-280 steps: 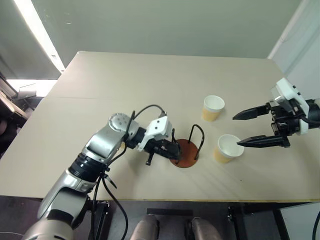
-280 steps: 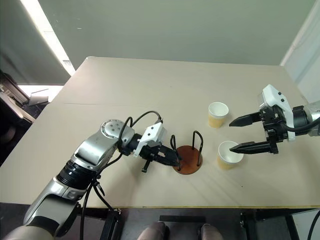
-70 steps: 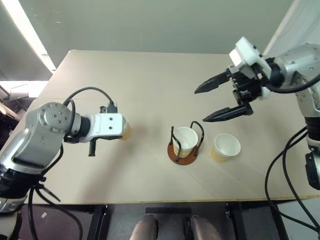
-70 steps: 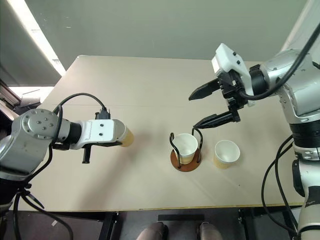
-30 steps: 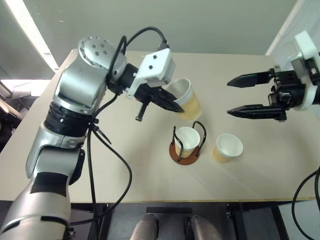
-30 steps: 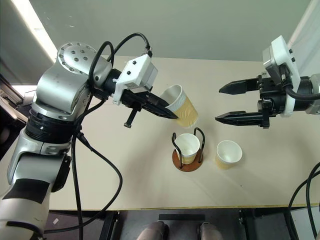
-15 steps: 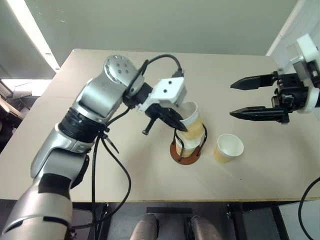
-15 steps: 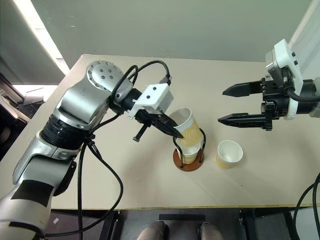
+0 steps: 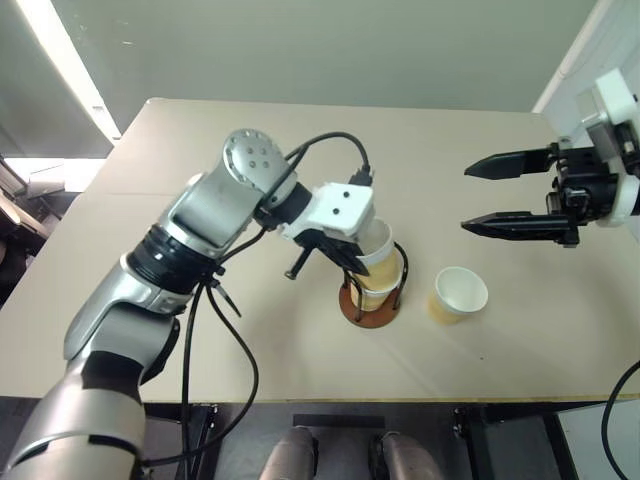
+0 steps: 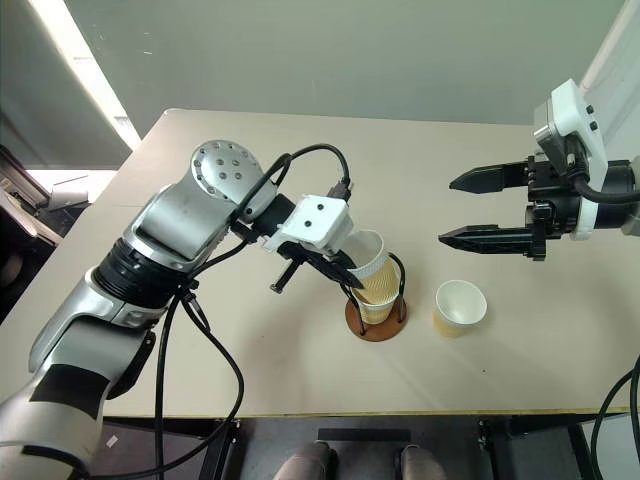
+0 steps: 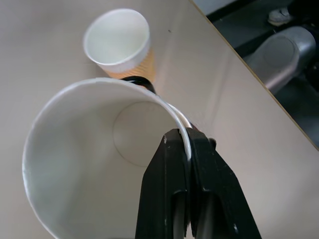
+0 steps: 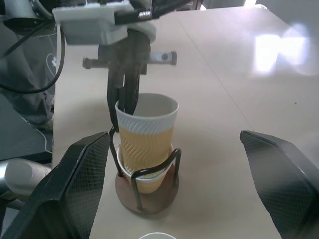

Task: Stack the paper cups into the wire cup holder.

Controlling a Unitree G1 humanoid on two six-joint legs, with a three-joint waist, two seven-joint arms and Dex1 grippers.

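My left gripper [image 9: 356, 266] is shut on the rim of a paper cup [image 9: 378, 246], one finger inside and one outside. In the left wrist view the fingers [image 11: 174, 164] pinch the white rim of that cup [image 11: 89, 169]. The cup sits slightly tilted, nested into a second paper cup [image 12: 144, 181] standing in the wire cup holder [image 9: 362, 314], between its black wire loops. A third paper cup [image 9: 458, 293] stands upright on the table just right of the holder. My right gripper [image 9: 467, 199] hovers open and empty above and to the right of that cup.
The pale table [image 9: 230, 350] carries just the holder and the cups. Its front edge runs close below the holder. A white wall panel [image 9: 575, 50] rises at the far right corner. My left arm's black cable [image 9: 215, 330] hangs over the front left of the table.
My left gripper has come down and carried its cup from above the holder into the cup standing there, nesting it deeper over the last half second. The right gripper has stayed in place.
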